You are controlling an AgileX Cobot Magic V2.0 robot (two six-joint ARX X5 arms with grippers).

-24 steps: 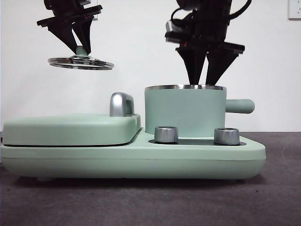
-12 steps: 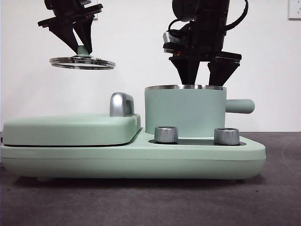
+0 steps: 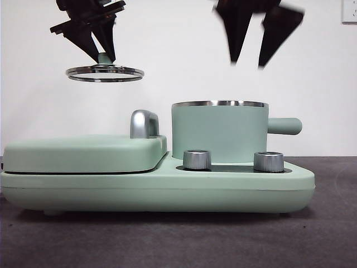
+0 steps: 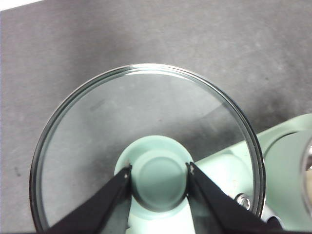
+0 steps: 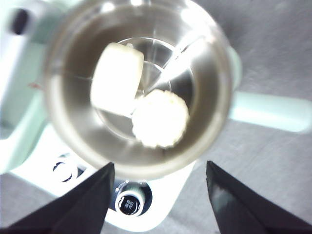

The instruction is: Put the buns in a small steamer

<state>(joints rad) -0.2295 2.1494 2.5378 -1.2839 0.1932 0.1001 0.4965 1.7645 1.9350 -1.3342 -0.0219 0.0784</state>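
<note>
The small steamer [image 3: 219, 131] stands on the right half of the mint-green appliance, its lid off. From the right wrist view I look down into the steamer [image 5: 204, 136] and see both buns on its floor: the smooth bun [image 5: 116, 78] and the ridged bun [image 5: 160, 118], touching each other. My right gripper [image 3: 248, 58] [image 5: 158, 195] hangs open and empty well above the pot's rim. High over the left side, my left gripper [image 3: 100, 54] [image 4: 158, 178] is shut on the green knob [image 4: 160, 179] of the steamer's glass lid [image 3: 105, 72], holding it level.
The appliance base [image 3: 156, 187] carries a flat griddle lid [image 3: 83, 152] with a chrome handle [image 3: 144, 123] on the left and two steel dials [image 3: 197, 159] [image 3: 269, 161] in front of the pot. The steamer's side handle [image 3: 284, 125] points right.
My right gripper has risen out of the steamer to well above its rim, open and empty. The left gripper with the lid has drifted slightly right.
</note>
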